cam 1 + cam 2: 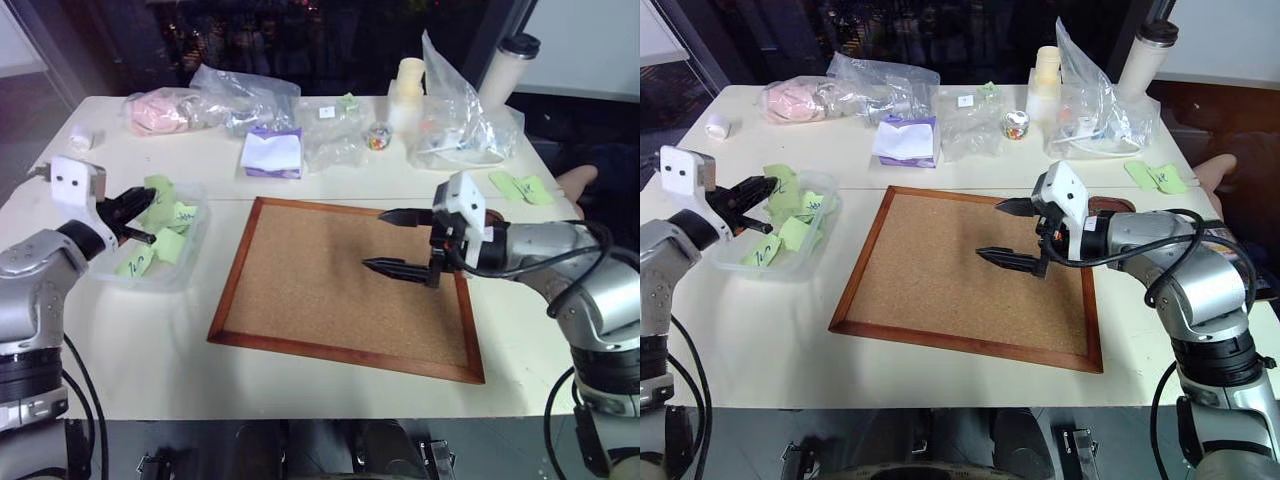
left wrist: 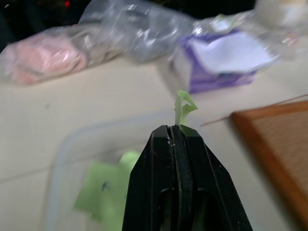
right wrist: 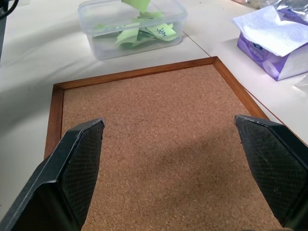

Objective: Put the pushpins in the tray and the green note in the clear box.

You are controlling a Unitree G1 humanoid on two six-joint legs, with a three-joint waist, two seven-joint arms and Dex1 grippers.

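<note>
a: where's the left gripper (image 1: 143,214)?
b: at nine o'clock on the table (image 1: 150,350), over the clear box (image 1: 190,250); its fingers are pressed together on a green note (image 2: 183,108), which sticks up crumpled past the tips (the left wrist view shows this best).
a: and the box itself?
b: just beside the cork board (image 1: 340,290) at its nine o'clock side, with several other green notes (image 3: 161,31) lying inside; the held one is above them.
a: the right gripper (image 1: 398,241)?
b: hanging above the cork board toward its three o'clock side, jaws spread wide with nothing between them; the board surface under them is bare cork.
a: the tray?
b: a reddish-brown edge shows behind the right gripper at the board's three o'clock rim (image 1: 1110,207); i cannot tell what lies in it.
a: anything else?
b: at twelve o'clock a white-and-purple tissue box (image 1: 272,153), wrinkly clear plastic bags (image 1: 250,100), and two loose green notes (image 1: 522,186) at two o'clock.
</note>
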